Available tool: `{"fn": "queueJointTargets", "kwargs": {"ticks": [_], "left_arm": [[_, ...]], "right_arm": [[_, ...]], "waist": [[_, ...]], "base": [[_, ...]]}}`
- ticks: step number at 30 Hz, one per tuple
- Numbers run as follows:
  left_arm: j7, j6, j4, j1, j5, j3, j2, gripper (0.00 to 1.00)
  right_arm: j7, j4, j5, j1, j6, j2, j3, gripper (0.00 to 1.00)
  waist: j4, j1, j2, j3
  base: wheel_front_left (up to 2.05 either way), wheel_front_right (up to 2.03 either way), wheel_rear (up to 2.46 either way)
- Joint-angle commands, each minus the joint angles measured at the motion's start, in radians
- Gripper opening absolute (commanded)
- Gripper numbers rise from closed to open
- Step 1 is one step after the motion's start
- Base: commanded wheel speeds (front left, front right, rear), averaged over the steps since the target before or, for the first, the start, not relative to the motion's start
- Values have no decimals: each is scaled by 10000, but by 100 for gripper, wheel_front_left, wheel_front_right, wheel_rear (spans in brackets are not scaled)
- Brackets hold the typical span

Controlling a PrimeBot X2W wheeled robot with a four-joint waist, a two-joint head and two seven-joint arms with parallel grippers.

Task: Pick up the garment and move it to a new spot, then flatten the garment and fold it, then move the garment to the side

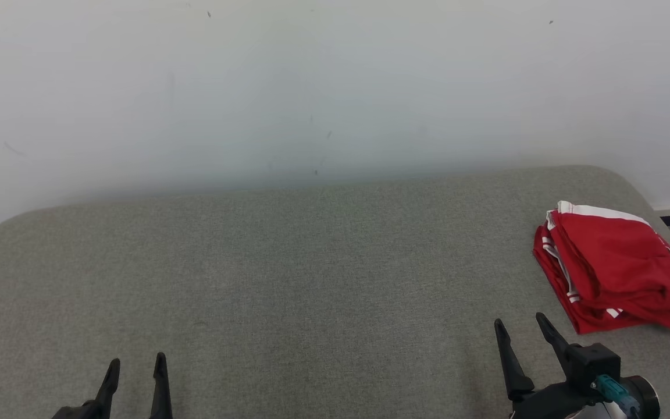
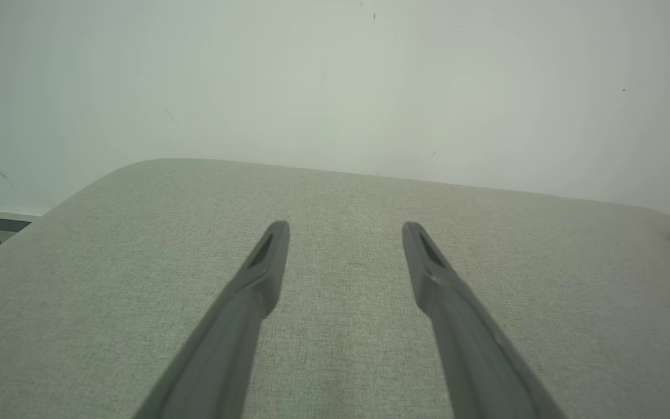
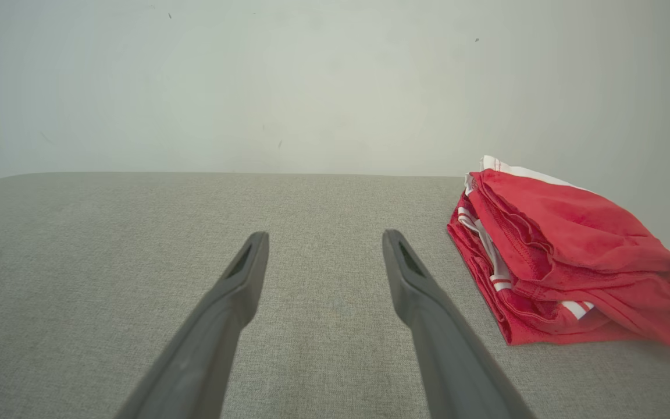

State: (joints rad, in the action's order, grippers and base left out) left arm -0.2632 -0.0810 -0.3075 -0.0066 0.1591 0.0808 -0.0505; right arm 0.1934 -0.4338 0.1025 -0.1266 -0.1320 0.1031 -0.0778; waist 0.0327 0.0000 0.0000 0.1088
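Grey fabric-covered desk (image 1: 312,262) with rounded corners against a scuffed white wall (image 1: 312,87). Folded red-and-white cloth garment (image 1: 614,267) lies at its right edge. Left pincer (image 1: 137,359) and right pincer (image 1: 519,319) gape empty over the near edge.

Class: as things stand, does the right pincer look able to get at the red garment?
Probably yes: the right pincer is open, the red garment lies close ahead to its right, and nothing sits between them.
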Motion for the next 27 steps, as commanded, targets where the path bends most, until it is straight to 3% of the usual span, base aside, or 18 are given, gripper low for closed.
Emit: {"fn": "queueJointTargets", "kwargs": {"ticks": [1,5,6,13,27], "left_arm": [[-11,-55,27,47,-24,41,-2,100],[-11,-33,29,76,-89,67,-2,100],[5,-43,-11,-4,-1,32,2,0],[163,-48,-603,307,228,49,102,0],[794,-129,-387,45,2736,98,81,0]], "right_arm": [[11,-9,1,42,32,-23,-3,100],[-7,22,-94,62,32,-51,30,100],[0,-7,-1,1,0,-22,20,0],[-80,-540,214,507,0,-58,66,0],[-609,-106,2815,425,3,-140,398,0]], "waist": [[-7,0,0,-16],[-5,0,0,-30],[-4,0,0,-32],[-6,0,0,-47],[-40,0,0,-157]], "base": [[0,0,0],[0,0,0],[0,0,0],[0,0,0],[0,0,0]]}}
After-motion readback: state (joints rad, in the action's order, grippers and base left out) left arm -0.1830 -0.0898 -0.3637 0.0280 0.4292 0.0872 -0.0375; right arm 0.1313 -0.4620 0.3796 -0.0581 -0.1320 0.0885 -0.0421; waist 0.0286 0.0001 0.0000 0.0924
